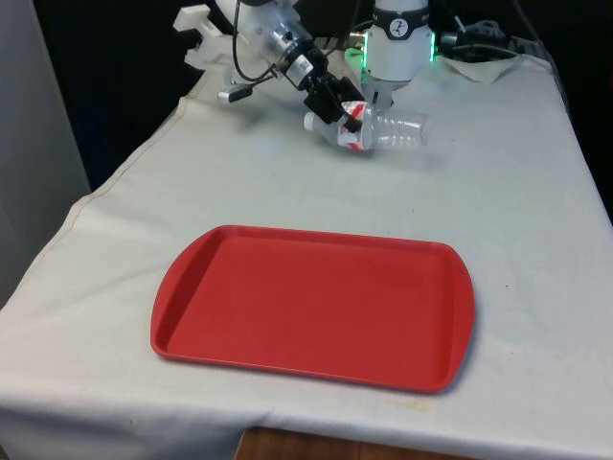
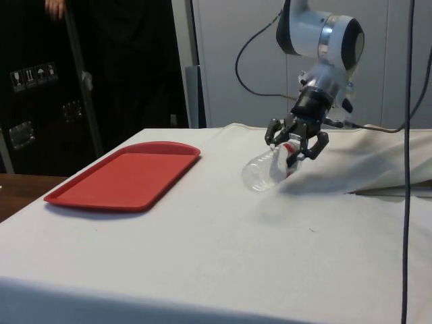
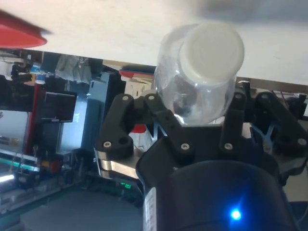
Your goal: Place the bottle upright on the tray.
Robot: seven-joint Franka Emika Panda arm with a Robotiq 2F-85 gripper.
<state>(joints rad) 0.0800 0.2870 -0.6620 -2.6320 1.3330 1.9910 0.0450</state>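
Observation:
A clear plastic bottle [image 1: 388,130] with a white cap [image 3: 211,48] and a red-and-white label is held on its side just above the white cloth at the far end of the table, near the robot's base. My gripper [image 1: 346,113] reaches down at a slant and is shut on the bottle [image 3: 192,91] at its upper part near the neck, one finger on each side. In the side view the bottle [image 2: 264,170] slopes down from the gripper [image 2: 295,150] with its base close to the cloth. The red tray [image 1: 306,302] lies empty and flat at the near end, well apart from the bottle.
The tray [image 2: 128,175] has a raised rim all round. Rumpled cloth [image 1: 484,62] and cables lie at the far right corner in the front view. A person's hand [image 2: 54,8] shows by the dark cabinets. Bare cloth stretches between bottle and tray.

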